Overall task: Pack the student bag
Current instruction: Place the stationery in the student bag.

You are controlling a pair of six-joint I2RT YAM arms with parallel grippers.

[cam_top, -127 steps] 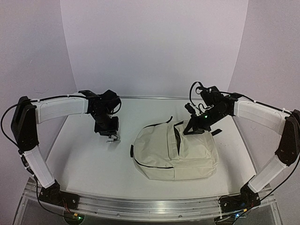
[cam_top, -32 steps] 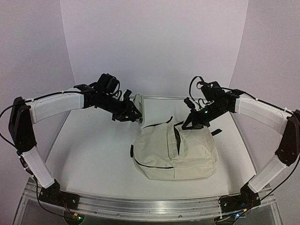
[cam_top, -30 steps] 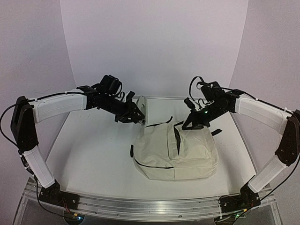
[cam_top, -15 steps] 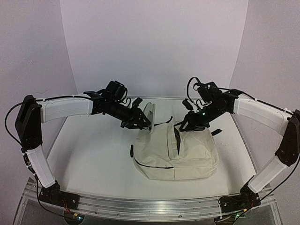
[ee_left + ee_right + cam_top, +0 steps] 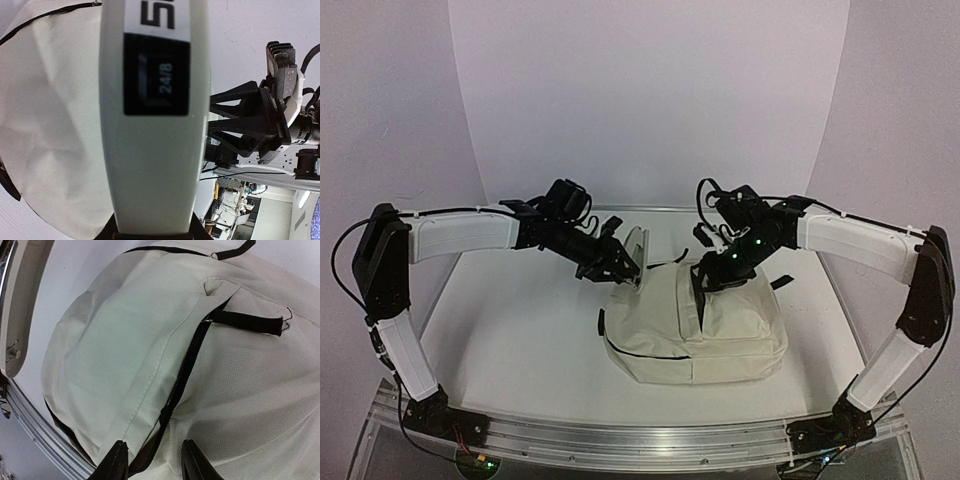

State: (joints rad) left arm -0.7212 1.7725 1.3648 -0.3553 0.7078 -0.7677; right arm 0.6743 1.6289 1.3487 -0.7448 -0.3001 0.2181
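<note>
The student bag (image 5: 692,330) lies flat on the white table, cream with black zipper lines. My left gripper (image 5: 617,264) is shut on a pale grey-white stapler (image 5: 637,252) with a black label, held tilted in the air just above the bag's far-left edge. The left wrist view shows the stapler (image 5: 155,130) filling the middle, with the bag (image 5: 45,130) behind it. My right gripper (image 5: 706,284) is open right over the bag's black zipper (image 5: 184,371). Its fingers (image 5: 116,462) straddle the zipper line, with nothing between them. A black strap tab (image 5: 245,322) lies beyond.
A metal rail (image 5: 640,438) runs along the table's near edge, where both arm bases sit. A curved white wall closes off the back and sides. The right arm (image 5: 260,125) shows close beside the stapler in the left wrist view.
The left arm carried the grey-white stapler to the right, up to the bag's far edge. The right gripper opened from shut and stayed about in place over the zipper.
</note>
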